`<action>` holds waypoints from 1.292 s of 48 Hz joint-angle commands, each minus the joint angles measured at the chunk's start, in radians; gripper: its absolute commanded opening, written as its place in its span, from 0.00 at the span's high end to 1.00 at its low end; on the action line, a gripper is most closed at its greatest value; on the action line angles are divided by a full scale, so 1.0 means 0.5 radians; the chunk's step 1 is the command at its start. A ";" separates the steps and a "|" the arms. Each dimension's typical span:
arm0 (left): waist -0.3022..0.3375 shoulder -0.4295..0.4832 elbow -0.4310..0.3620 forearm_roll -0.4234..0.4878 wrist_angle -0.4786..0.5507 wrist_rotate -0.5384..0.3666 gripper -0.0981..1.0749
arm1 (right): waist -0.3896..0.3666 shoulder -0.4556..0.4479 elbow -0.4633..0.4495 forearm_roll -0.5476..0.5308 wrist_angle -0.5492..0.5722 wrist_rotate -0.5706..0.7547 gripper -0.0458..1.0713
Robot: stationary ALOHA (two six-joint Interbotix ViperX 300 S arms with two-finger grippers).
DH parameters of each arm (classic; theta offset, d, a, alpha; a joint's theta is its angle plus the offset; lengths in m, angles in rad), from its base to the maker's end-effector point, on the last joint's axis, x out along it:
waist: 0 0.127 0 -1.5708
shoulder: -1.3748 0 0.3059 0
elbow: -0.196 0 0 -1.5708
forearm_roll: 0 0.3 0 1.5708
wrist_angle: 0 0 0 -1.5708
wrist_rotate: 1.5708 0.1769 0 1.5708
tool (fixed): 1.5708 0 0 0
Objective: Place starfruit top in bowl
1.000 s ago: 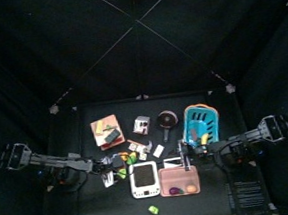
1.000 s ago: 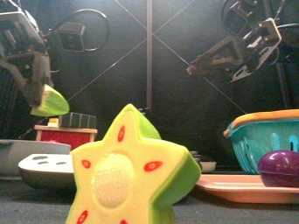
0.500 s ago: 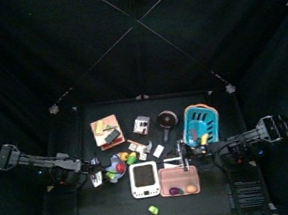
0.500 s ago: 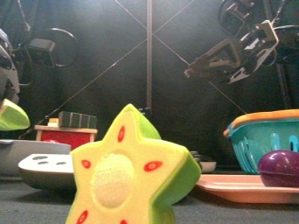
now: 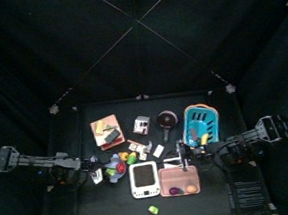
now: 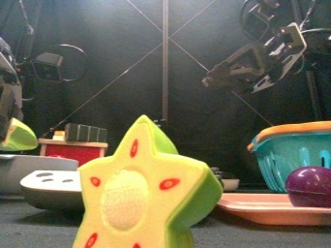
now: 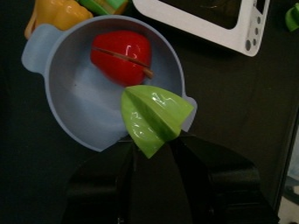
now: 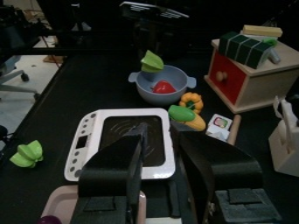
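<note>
Green starfruit top sits in my left jaws, right over the bowl rim. If I release now it could tip outside. Right jaws hang open.

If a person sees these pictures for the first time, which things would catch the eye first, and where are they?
In the front view, a large yellow-green starfruit piece with red dots stands close to the camera, filling the middle. The left wrist view shows a green starfruit top held by the left gripper over the rim of a pale blue bowl, with a red fruit piece inside it. On the right, a teal basket stands behind a purple ball.
</note>
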 commanded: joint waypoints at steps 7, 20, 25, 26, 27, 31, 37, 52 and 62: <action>0.083 0.000 -0.021 0.028 -0.012 0.003 0.31 | -0.003 -0.015 -0.049 0.000 0.015 0.000 0.34; 0.104 -0.003 -0.006 0.040 -0.055 0.003 0.29 | -0.006 -0.015 -0.058 0.000 0.018 -0.003 0.34; 0.104 -0.003 0.003 0.037 -0.077 0.000 0.29 | -0.003 -0.015 -0.058 0.000 0.018 -0.006 0.34; 0.107 0.000 0.003 0.040 -0.080 0.000 0.29 | -0.006 -0.018 -0.061 0.000 0.018 -0.006 0.34; 0.104 0.000 0.003 0.037 -0.083 0.000 0.29 | -0.006 -0.018 -0.058 0.000 0.018 -0.006 0.34; 0.114 0.000 0.003 0.040 -0.089 0.000 0.28 | -0.006 -0.015 -0.061 0.000 0.018 -0.009 0.34; 0.123 0.000 0.003 0.040 -0.089 0.000 0.23 | -0.006 -0.015 -0.061 0.000 0.018 -0.009 0.34; 0.123 0.000 0.006 0.037 -0.089 0.000 0.18 | -0.006 -0.015 -0.061 0.000 0.018 -0.009 0.34; 0.123 0.000 0.006 0.040 -0.089 0.000 0.18 | -0.006 -0.015 -0.061 0.000 0.018 -0.009 0.34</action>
